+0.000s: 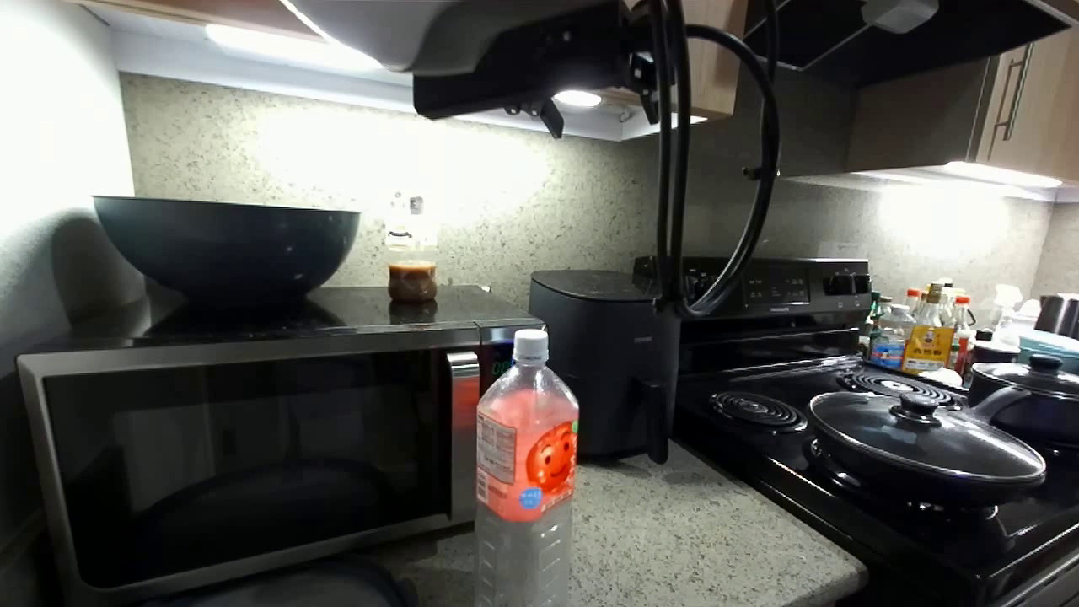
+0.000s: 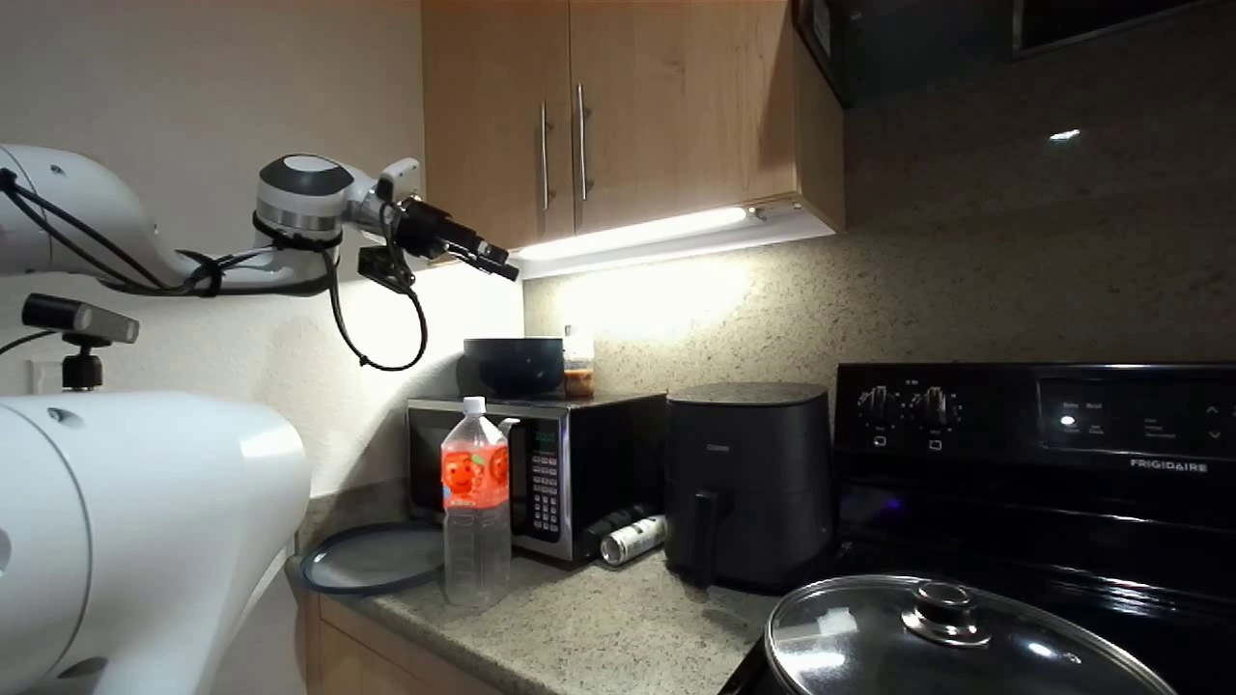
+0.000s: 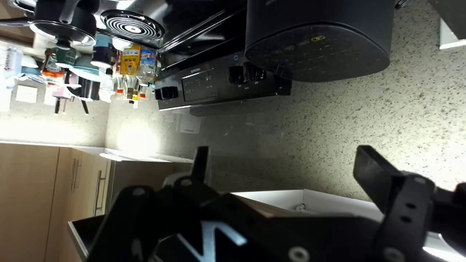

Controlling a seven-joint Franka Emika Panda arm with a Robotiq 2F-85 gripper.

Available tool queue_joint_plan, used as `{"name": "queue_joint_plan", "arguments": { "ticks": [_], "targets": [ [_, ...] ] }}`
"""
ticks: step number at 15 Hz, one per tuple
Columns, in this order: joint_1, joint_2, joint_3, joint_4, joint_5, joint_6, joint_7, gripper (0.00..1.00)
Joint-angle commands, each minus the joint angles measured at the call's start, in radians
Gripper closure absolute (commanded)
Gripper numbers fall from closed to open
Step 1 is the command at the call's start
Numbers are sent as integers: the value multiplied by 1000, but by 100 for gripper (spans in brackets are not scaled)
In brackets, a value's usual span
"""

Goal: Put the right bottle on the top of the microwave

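The small clear plastic bottle [image 1: 413,282] of brown liquid was set upright on the flat top of the microwave [image 1: 253,464], near its back edge and just beside a large dark bowl [image 1: 228,249]. The jaws were held higher than the bottle, spread wide with nothing gripped. A larger red-labelled bottle [image 2: 475,502] was stood near the front edge of the tabletop [image 2: 618,637], with a black air fryer [image 2: 748,483] placed beside the electric coil stove [image 1: 759,347].
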Motion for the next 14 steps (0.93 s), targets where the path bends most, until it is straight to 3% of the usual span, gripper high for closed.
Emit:
{"name": "queue_joint_plan", "arguments": {
  "ticks": [1, 4, 14],
  "targets": [
    [-4, -26, 15, 15, -27, -1, 18, 0],
    [-1, -5, -7, 10, -39, 1, 35, 0],
    [-21, -26, 22, 29, -29, -1, 19, 0]
  ]
}}
